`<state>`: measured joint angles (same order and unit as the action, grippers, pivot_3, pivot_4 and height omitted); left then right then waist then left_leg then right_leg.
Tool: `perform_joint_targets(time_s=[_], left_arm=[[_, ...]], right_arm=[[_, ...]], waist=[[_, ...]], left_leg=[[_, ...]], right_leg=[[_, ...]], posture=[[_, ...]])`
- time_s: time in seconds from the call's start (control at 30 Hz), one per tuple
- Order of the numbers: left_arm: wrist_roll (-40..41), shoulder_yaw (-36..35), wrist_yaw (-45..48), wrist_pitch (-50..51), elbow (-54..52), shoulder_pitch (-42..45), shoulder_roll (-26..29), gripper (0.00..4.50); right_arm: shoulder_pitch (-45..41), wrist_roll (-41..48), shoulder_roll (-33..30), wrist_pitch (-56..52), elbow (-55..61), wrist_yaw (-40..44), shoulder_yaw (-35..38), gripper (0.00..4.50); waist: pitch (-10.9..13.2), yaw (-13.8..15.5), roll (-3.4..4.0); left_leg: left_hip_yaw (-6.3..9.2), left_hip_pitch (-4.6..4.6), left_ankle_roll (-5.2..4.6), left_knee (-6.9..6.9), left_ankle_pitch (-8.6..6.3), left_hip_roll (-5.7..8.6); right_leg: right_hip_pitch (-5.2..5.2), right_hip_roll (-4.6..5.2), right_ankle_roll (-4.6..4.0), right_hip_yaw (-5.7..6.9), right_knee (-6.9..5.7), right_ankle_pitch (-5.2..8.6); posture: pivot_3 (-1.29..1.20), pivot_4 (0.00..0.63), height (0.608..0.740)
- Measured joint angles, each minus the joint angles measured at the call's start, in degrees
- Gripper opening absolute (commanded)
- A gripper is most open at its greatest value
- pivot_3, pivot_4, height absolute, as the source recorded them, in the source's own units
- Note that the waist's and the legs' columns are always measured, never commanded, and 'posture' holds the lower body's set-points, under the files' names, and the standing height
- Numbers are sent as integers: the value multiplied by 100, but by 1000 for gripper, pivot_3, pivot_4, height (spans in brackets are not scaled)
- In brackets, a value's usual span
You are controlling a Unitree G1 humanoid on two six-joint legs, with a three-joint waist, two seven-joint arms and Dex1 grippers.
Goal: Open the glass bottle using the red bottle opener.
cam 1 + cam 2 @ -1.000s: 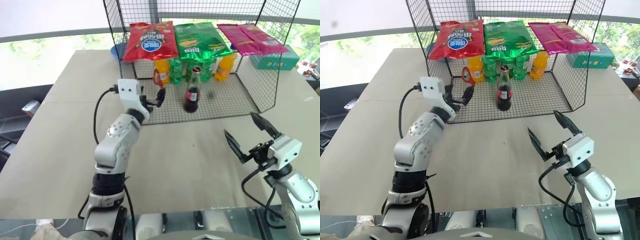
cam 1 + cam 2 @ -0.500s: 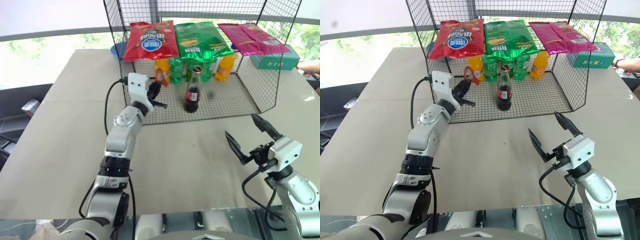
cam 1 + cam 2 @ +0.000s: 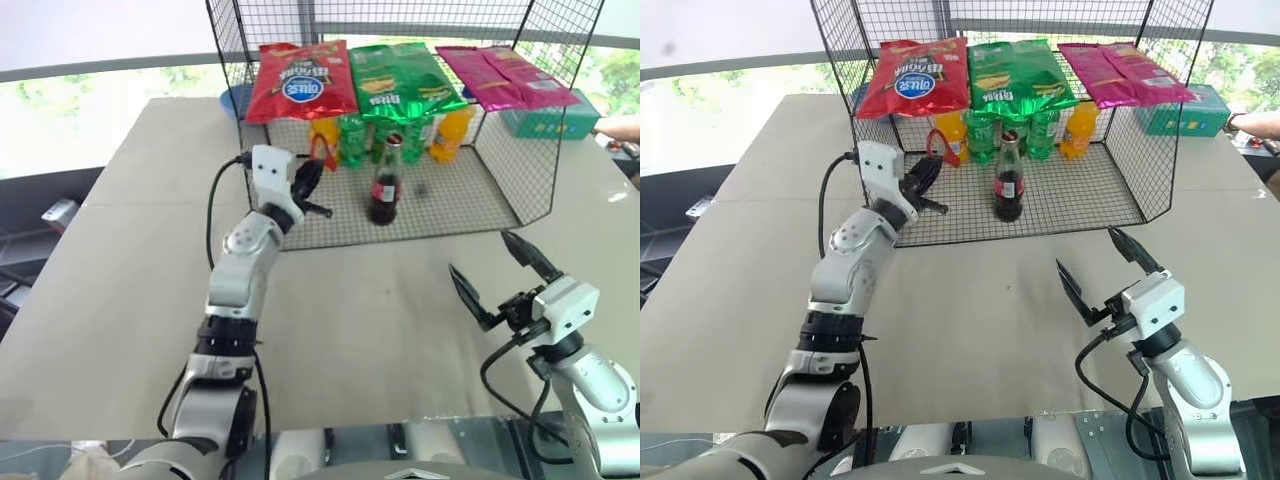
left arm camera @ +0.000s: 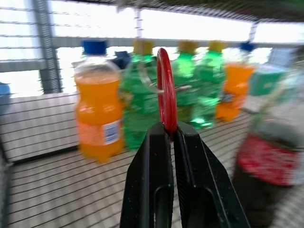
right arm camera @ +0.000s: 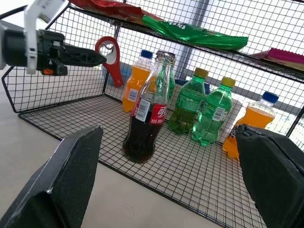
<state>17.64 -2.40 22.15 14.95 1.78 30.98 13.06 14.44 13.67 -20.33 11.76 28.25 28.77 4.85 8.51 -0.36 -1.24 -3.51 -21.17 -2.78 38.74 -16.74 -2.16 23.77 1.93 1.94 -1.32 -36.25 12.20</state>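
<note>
Left gripper (image 4: 167,130): fingers pinching the red bottle opener (image 5: 109,53) by its handle, ring head projecting beyond the fingertips, edge-on in the left wrist view. The glass bottle (image 5: 147,114) stands upright on the wire shelf floor (image 5: 85,123), to the right of and apart from these fingers; its red label band carries white lettering, unreadable. Right gripper (image 3: 500,275): fingers spread wide above the worktop (image 3: 380,300), framing the bottle in the right wrist view. The red snack bag (image 3: 298,82) shows a round blue logo, text illegible.
</note>
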Motion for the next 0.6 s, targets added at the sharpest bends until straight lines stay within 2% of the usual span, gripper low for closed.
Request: perform_joint_targets(time_s=[0.27,0.33,0.43,0.47,0.5,0.53,0.6], left_arm=[[924,-281,746,716,-800,-276,469,18],[1434,-451,1090,1095,-989,-421,725,18],[2812,-830,1886,2087,-1410,-799,1249,18],[3252,-920,2089,2401,-1548,-919,1413,18],[3611,-972,2291,2679,-1702,-1059,1608,18],[3611,-972,2291,2679,-1702,-1059,1608,18],[4320,-1070,2694,3236,-1920,-1256,1949,18]], right_arm=[[258,255,-205,-884,60,130,-230,4500],[185,431,-358,-1320,170,205,-350,4500],[-623,916,-753,-2768,593,90,-478,4500],[-997,1317,-803,-3167,697,90,-445,4500],[-1389,1852,-817,-3545,733,109,-410,4500],[-1389,1852,-817,-3545,733,109,-410,4500],[-2361,3284,-900,-4490,750,187,-302,4500]], waist=[[1,-2,1],[4,-41,6],[15,-115,-1],[17,-108,-5],[18,-96,-7],[19,-94,-8],[28,-5,-13]], left_leg=[[1,2,0,0,0,-3],[-4,6,0,0,0,-7],[-11,11,1,0,0,-11],[-6,14,1,0,1,-10],[1,14,1,0,1,-9],[1,15,1,0,1,-10],[23,-1,1,-2,1,-6]], right_leg=[[0,1,-4,1,-1,2],[0,2,-4,-4,-4,2],[10,8,-4,-8,-21,2],[10,7,-4,-4,-25,3],[9,4,-5,0,-27,3],[9,4,-5,0,-27,3],[10,1,-10,20,-25,6]], posture=[[0,150,740],[0,150,740],[0,150,740],[0,150,740],[0,150,740],[0,150,740],[0,150,740]])
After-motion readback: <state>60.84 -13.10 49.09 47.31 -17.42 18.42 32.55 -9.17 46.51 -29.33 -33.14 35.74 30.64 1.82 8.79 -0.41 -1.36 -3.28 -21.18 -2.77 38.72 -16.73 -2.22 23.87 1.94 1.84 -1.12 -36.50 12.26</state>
